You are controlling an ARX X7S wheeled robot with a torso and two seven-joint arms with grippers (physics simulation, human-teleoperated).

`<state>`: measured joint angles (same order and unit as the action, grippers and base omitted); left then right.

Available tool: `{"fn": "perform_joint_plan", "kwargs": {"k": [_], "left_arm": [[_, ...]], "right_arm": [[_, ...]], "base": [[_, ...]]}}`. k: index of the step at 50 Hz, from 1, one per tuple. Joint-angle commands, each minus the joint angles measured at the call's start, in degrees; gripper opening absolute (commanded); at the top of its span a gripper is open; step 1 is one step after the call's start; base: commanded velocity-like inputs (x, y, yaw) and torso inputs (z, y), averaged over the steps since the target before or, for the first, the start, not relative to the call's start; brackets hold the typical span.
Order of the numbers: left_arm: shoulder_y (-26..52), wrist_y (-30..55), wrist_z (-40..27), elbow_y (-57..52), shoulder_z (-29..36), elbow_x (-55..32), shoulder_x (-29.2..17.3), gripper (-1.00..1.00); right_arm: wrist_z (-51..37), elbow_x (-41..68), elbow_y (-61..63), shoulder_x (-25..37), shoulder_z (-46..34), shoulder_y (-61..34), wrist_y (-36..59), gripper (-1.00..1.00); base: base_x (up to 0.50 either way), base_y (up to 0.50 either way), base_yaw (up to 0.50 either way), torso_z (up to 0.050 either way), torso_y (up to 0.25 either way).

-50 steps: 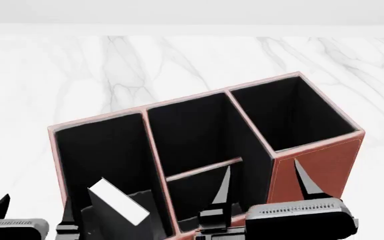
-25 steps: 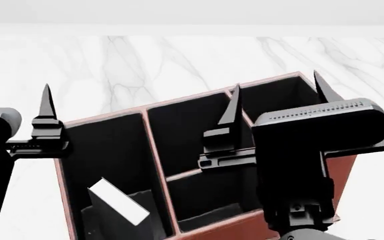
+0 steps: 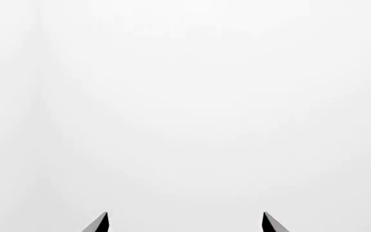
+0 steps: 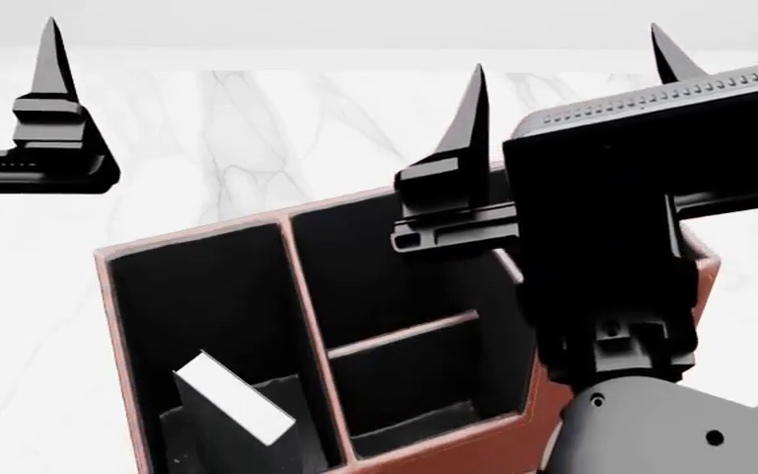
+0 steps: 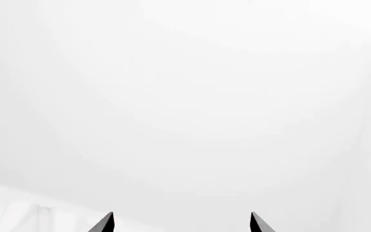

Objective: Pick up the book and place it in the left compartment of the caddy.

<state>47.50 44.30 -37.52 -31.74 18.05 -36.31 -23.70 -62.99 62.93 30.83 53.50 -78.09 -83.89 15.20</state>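
Observation:
The caddy point(image 4: 448, 442) is a reddish-brown organiser with black lining, standing askew on the marble. The black book point(image 4: 232, 399) with white page edges leans tilted in the near end of the left compartment point(image 4: 201, 296); nothing holds it. My left gripper point(image 3: 185, 223) is open and empty, raised above the caddy's left side; only one of its fingers point(image 4: 51, 79) shows in the head view. My right gripper point(image 4: 570, 57) is open and empty, high over the caddy's right half. Both wrist views show only pale blank background between the fingertips.
The white marble tabletop point(image 4: 287, 128) stretches behind and left of the caddy. A divider point(image 4: 399, 334) splits the two small middle bays. My right arm point(image 4: 616, 296) covers the caddy's tall right end.
Both grippers have risen from low beside the caddy to well above it, staying open. The book has stayed put in the left compartment.

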Motion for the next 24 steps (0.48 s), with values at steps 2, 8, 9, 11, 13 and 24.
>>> {"fn": "perform_joint_plan", "kwargs": {"k": [2, 8, 9, 11, 13, 24], "left_arm": [[5.3, 4.2, 0.3, -2.6, -2.3, -1.6, 1.6, 1.0], [7.3, 5.8, -0.4, -3.4, -2.5, -2.5, 1.8, 1.0], [7.5, 5.9, -0.5, -3.5, -2.5, -2.6, 1.8, 1.0], [8.1, 6.6, -0.8, -3.9, -2.6, -3.0, 1.9, 1.0], [8.5, 6.9, -0.9, -4.2, -2.6, -3.3, 2.0, 1.0], [12.2, 9.6, -2.0, -5.6, -3.4, -5.2, 2.3, 1.0]], "right_arm": [[1.5, 1.5, 1.4, -1.2, 2.8, -3.9, 3.2, 1.0], [1.4, 3.3, 2.5, -1.2, 3.8, -6.4, 4.8, 1.0], [1.4, 3.5, 2.6, -1.2, 3.9, -6.6, 5.1, 1.0], [1.3, 4.0, 2.7, -1.2, 4.2, -7.5, 5.8, 1.0], [1.2, 4.3, 2.9, -1.2, 4.4, -8.0, 6.1, 1.0], [1.1, 6.0, 3.2, -1.8, 5.4, -10.9, 8.3, 1.0]], "base": [[0.0, 0.0, 0.0, 0.0, 0.0], [0.0, 0.0, 0.0, 0.0, 0.0], [0.0, 0.0, 0.0, 0.0, 0.0], [0.0, 0.0, 0.0, 0.0, 0.0], [0.0, 0.0, 0.0, 0.0, 0.0], [0.0, 0.0, 0.0, 0.0, 0.0]]}}
